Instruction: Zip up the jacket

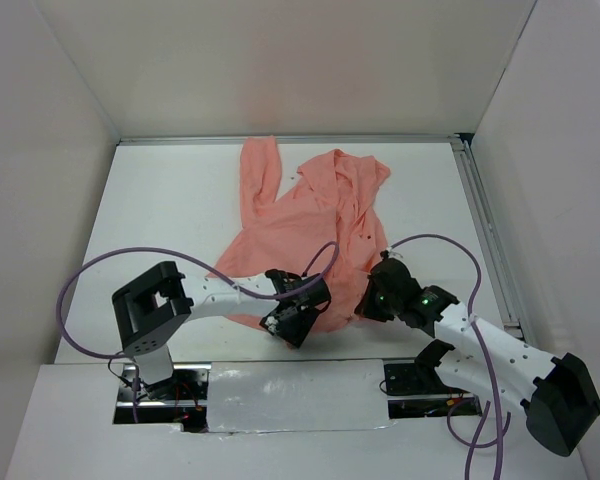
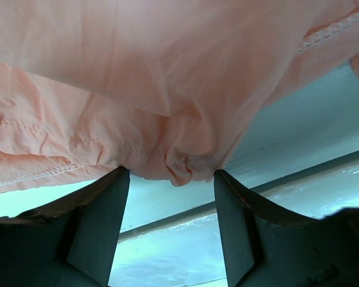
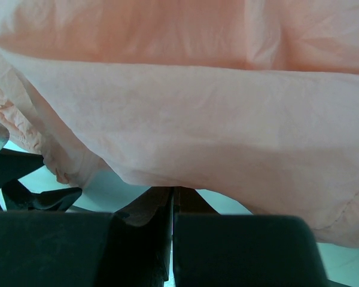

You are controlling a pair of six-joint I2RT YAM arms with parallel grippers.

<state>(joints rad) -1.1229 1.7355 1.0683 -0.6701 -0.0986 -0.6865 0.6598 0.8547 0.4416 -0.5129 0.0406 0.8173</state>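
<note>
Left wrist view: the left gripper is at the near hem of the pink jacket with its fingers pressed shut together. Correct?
No. The left gripper is at the hem of the jacket, but it is open: the left wrist view shows its fingers standing apart, a bunched fold of hem at the gap between their tips.

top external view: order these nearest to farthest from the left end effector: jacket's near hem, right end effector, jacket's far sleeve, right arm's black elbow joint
1. jacket's near hem, right at the left end effector.
2. right end effector, just to its right.
3. jacket's far sleeve, at the back, left of centre.
4. right arm's black elbow joint, bottom right corner.
</note>
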